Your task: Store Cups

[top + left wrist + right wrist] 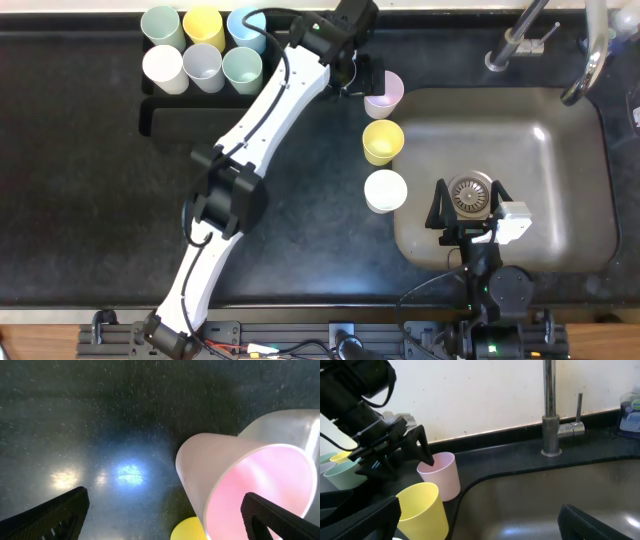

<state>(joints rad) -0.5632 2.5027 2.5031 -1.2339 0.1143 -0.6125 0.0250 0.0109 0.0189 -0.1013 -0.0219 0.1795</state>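
Item: pink cup [384, 92] stood beside sink [540, 150], at 12 o'clock from yellow cup [383, 141]. Left gripper [358, 80] spread wide, one finger at its rim. I judged centring before closing wise, lest it tip.

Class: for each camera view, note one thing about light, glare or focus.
Left wrist view: two pale glare patches on the dark countertop; the pink cup is close, its rim soft, its inside glowing. Top view: a dull sheen inside the sink. Right wrist view: the left arm shows dark against the bright wall.
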